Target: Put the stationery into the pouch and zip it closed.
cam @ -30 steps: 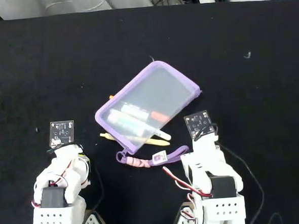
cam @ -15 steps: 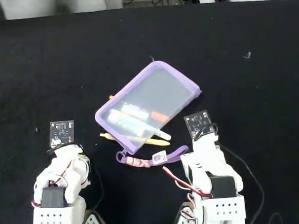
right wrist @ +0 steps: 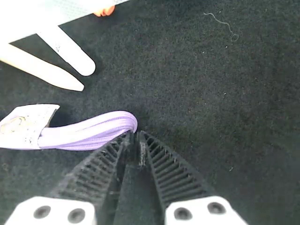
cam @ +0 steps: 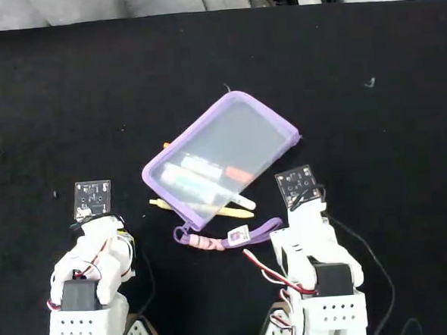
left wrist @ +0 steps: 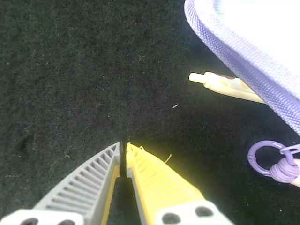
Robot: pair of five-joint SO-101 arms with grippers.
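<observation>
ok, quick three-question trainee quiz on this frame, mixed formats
1. True or false: the left gripper is holding the cream pen.
2. Multiple choice: the purple strap lies closest to A) the right gripper, B) the left gripper, C) the table's far edge.
3. Fill in: the pouch lies on a ____ table.
Key: 1 false; 2 A; 3 black.

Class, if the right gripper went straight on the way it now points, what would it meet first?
Probably the purple strap: its looped end lies just ahead of the shut right gripper, slightly to one side. Whether they touch is unclear. Past it is bare table.
</observation>
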